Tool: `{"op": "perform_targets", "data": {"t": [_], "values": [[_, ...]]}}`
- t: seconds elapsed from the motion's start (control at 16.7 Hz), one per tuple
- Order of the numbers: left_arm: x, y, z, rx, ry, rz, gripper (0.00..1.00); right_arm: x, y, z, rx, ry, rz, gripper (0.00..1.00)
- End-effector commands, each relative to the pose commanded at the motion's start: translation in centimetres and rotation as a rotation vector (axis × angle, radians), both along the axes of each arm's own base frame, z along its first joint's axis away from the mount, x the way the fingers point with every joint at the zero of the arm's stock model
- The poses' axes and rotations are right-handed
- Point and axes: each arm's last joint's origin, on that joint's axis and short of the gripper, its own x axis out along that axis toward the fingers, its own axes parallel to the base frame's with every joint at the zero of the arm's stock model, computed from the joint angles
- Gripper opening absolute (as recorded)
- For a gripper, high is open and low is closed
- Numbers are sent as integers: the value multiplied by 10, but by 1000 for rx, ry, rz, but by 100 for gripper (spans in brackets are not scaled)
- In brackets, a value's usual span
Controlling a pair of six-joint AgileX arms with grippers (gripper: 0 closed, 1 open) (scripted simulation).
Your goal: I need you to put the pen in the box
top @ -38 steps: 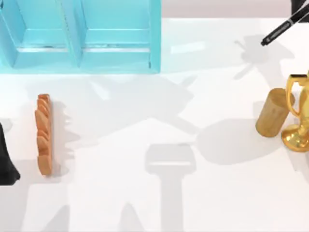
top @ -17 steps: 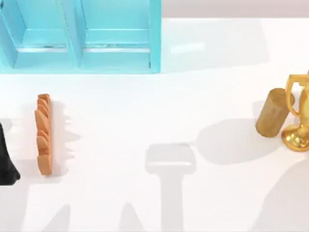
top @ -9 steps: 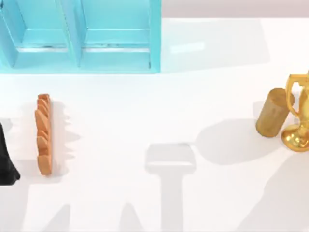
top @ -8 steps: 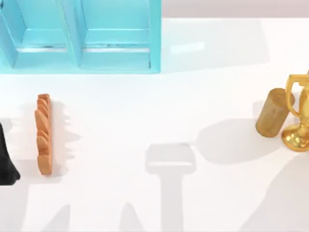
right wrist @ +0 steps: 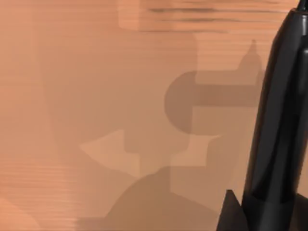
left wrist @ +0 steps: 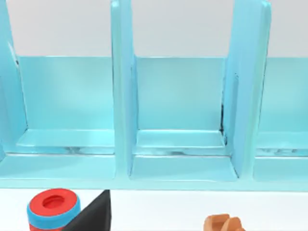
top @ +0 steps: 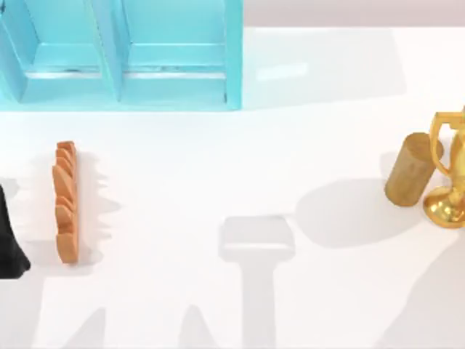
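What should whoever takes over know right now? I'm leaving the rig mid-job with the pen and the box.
Left gripper: parked at the table's left edge, beside the orange ridged bar.
Right gripper: its wrist view has the pen close up against a brown surface, not the white table. Whether the grip is firm cannot be told.
Box: at the table's far side, towards the left.
Done: the pen is off the table.
Left: bring the pen over the box and release it inside.
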Motion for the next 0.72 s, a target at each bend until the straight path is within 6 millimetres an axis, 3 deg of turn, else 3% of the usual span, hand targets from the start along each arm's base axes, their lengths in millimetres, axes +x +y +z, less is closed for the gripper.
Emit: {"op": "perform_targets", "data": {"t": [0.72], "values": [[0,0,0,0,0,0,100,0,0,0,0,0,0,98]]}}
